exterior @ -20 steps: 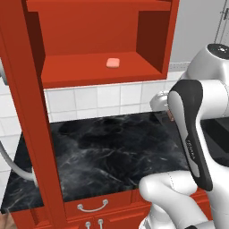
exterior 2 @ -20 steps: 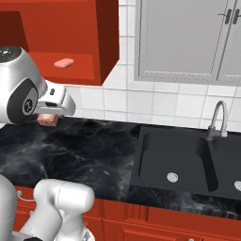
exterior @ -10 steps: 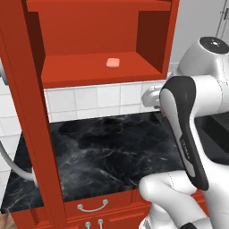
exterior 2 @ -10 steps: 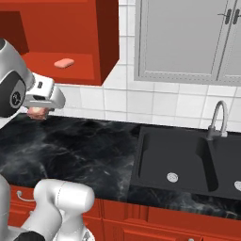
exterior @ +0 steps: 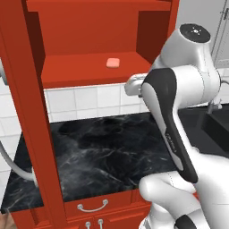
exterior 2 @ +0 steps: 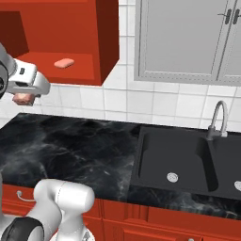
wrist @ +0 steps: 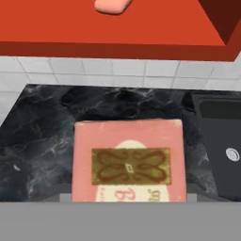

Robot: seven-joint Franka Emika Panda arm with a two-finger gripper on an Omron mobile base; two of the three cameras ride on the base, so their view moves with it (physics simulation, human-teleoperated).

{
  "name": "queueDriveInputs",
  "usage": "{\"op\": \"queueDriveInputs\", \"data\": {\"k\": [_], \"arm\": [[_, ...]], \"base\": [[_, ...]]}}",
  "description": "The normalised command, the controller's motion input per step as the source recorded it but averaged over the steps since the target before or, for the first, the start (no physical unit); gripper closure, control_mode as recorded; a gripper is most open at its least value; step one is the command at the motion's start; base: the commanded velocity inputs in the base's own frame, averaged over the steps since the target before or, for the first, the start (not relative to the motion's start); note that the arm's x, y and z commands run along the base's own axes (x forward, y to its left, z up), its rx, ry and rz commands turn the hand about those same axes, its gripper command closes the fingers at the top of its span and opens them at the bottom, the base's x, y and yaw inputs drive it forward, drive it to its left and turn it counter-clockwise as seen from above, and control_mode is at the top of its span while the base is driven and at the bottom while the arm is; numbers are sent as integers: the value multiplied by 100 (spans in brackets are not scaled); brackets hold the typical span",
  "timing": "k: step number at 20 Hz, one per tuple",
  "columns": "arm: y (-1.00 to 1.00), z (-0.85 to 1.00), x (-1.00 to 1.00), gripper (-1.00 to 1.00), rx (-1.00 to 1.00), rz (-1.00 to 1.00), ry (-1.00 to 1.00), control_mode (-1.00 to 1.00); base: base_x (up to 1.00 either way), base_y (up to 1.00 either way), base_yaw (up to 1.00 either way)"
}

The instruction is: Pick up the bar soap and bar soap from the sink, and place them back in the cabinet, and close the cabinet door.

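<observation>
My gripper (exterior 2: 24,95) is shut on one bar soap (exterior 2: 21,99), held in the air above the left end of the counter and just below the red cabinet (exterior 2: 70,42). In the hand view this bar soap (wrist: 128,162) has a pale pink face with a brown emblem and sits close in front of the camera. The salmon-pink bar soap (exterior: 112,63) (exterior 2: 64,63) (wrist: 112,4) lies on the cabinet's shelf (wrist: 113,28). The cabinet door (exterior: 27,112) stands open at the left. The black sink (exterior 2: 188,160) lies to the right, with no soap showing in it.
A curved silver faucet (exterior 2: 217,117) rises behind the sink. A pale grey two-door cabinet (exterior 2: 188,37) hangs above it. The black marble counter (exterior: 103,152) runs under the red cabinet, with red drawers (exterior: 91,206) below. My arm (exterior: 170,120) covers the right side of the left base view.
The gripper has carried the held bar soap further left and slightly up, closer to the red cabinet's opening. The pink bar on the shelf has not moved.
</observation>
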Motion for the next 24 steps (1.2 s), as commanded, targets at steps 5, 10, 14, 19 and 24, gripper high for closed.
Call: {"op": "queueDriveInputs", "data": {"k": [5, 10, 14, 19, 24], "arm": [[18, 15, 31, 100, 0, 0, -9, -100], [21, 5, 47, 100, 0, 0, -7, -100], [22, 4, 49, 100, 0, 0, -8, -100], [21, 9, 26, 100, 0, 0, -13, -100], [17, 4, 26, 100, 0, 0, -11, -100]], "base": [[0, 0, 0], [0, 0, 0], [0, 0, 0], [0, 0, 0], [0, 0, 0]]}}
